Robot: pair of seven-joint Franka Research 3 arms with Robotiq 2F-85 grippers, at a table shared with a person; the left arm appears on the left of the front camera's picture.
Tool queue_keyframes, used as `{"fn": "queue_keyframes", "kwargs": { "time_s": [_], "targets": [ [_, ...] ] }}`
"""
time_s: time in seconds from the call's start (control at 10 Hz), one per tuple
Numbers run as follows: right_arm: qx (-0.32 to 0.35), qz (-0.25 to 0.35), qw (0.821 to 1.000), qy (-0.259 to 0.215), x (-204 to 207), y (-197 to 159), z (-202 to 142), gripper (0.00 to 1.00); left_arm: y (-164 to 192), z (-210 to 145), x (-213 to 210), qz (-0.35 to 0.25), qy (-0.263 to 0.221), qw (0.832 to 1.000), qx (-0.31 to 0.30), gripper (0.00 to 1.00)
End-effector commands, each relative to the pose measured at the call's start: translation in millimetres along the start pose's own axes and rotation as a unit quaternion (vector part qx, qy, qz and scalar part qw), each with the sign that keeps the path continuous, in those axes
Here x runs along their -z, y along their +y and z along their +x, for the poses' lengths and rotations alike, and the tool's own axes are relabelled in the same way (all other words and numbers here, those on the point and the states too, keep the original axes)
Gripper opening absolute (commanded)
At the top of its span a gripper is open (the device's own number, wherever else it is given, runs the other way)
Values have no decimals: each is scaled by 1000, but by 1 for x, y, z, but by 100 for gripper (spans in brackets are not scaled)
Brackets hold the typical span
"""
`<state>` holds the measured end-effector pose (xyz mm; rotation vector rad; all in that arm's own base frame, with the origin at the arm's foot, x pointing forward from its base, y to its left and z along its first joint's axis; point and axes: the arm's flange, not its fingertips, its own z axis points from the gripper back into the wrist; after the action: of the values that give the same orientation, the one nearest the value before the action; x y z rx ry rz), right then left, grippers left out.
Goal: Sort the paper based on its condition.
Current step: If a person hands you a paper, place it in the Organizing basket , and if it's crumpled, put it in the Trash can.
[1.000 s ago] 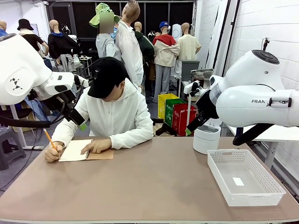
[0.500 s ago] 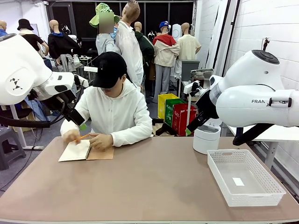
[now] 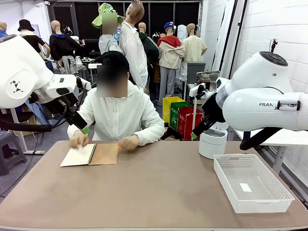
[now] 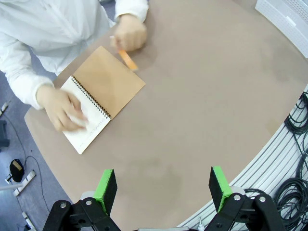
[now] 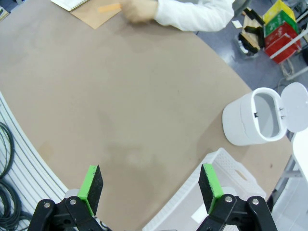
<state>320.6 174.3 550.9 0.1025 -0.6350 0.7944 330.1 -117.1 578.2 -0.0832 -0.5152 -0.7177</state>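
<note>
Loose paper is out of view; a white page is still bound in the open spiral notebook (image 3: 90,154) (image 4: 103,98), which has a brown cover and lies at the table's far left. One of the person's hands (image 4: 62,108) rests on that page. The other hand (image 4: 129,33) holds an orange pencil (image 4: 127,58) beside the cover. My left gripper (image 3: 83,126) (image 4: 162,185) hangs open and empty high above the notebook's side of the table. My right gripper (image 3: 195,134) (image 5: 150,186) is open and empty too, raised over the table's right half.
A white round bin (image 3: 212,143) (image 5: 255,120) with its lid flipped open stands at the far right. In front of it sits a white mesh basket (image 3: 252,183) (image 5: 192,202). The person sits at the far edge behind the notebook. Bare brown tabletop (image 3: 154,192) spreads across the middle.
The person has stopped writing and sat up. The pencil went from the hand at picture left to the other hand, now beside the cover. Neither arm has moved.
</note>
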Motion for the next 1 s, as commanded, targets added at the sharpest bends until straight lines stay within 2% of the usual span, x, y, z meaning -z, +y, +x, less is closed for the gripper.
{"fn": "queue_keyframes", "kwargs": {
  "time_s": [0.0,0.9],
  "targets": [
    [0,2,1000,0,0,0,0,100,-1,0,-1,-9,-3,1000,4,100],
    [0,2,1000,0,0,0,0,100,-1,0,-1,-9,-3,1000,4,100]
  ]
}}
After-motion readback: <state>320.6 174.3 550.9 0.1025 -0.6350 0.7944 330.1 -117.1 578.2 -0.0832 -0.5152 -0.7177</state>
